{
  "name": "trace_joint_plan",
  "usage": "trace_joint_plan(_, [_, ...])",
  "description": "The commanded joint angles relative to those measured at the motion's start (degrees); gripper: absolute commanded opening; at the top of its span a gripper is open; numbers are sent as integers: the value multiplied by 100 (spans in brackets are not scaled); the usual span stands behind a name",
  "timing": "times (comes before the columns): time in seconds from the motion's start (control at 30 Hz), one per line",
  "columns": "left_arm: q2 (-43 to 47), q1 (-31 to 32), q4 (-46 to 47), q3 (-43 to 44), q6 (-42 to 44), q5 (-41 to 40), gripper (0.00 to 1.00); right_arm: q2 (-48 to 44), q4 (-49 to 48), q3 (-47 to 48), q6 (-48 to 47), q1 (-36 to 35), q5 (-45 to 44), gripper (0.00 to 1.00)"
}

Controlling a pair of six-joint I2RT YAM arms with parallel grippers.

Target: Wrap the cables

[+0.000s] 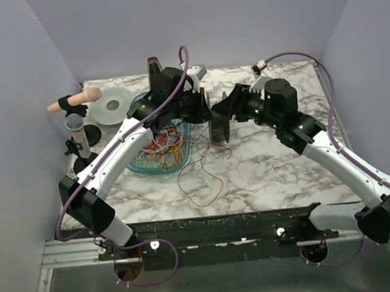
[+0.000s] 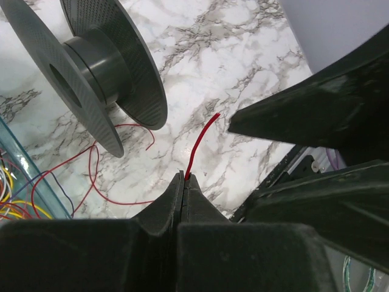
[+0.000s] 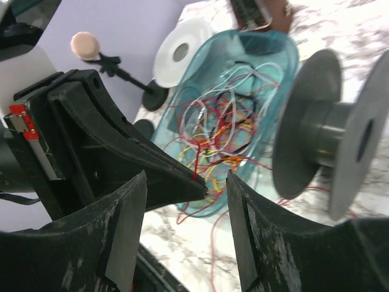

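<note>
Seen from above, two robot arms meet over the middle of a marble table (image 1: 272, 173). The left gripper (image 2: 184, 182) is clenched on the end of one red cable (image 2: 200, 140), its jaws pressed flat together with the wire pinched at their tips. A short free stub sticks out beyond the tips, and its long axis runs straight on from the fingers, away from the left wrist. The right gripper (image 3: 186, 182) is released, jaws spread wide and holding nothing. In its own wrist view the left gripper's tip and the red stub show in the gap between its two fingers. The left wrist view puts those fingers just beside the stub and apart from it. The left arm therefore has the wire, and the right is the nearer free one, coming at it from the side. The black spool (image 2: 100, 67) seems to stand on its rims close by, beside both grippers, core level with the table. The rest of the held cable appears to trail down as a loose red loop (image 1: 208, 179) across the marble. The other cables (image 3: 213, 134) lie tangled in a clear blue tray (image 3: 285, 61) beneath the left arm, too many to count: red, yellow, orange and white. Counted, there are two spools, the black one and a white spool (image 3: 181, 53) at the far left, one tray and one wire in hand. Winding has probably not begun.
</note>
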State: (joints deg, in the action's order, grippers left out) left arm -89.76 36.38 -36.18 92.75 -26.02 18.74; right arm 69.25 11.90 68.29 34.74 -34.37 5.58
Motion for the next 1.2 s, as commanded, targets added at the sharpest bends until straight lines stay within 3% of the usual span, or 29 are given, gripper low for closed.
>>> trace_joint_plan(0.0, [99, 9, -179, -108, -228, 288, 0, 290, -539, 105, 489, 27, 638, 59])
trace_joint_plan(0.4, [107, 9, -135, -20, -228, 288, 0, 721, -926, 0, 595, 27, 250, 42])
trace_joint_plan(0.57, [125, 9, -152, -64, -184, 262, 0, 713, -900, 53, 376, 27, 180, 1])
trace_joint_plan(0.67, [125, 9, -117, -169, -70, 428, 1, 651, -673, 88, -27, 27, 84, 1])
trace_joint_plan(0.73, [142, 9, -134, -205, 26, 402, 30, 590, -435, 123, -475, 27, 101, 1])
trace_joint_plan(0.9, [64, -43, -371, 277, 518, -106, 58, 353, 346, 228, -1731, 79, 285, 1])
trace_joint_plan(1.07, [-278, -219, -328, 990, 774, -826, 67, -174, 1041, -131, -2366, 220, 443, 1])
trace_joint_plan(1.17, [-708, -228, -21, 1052, 774, -1678, 67, -456, 1183, -456, -2306, 229, 382, 1])
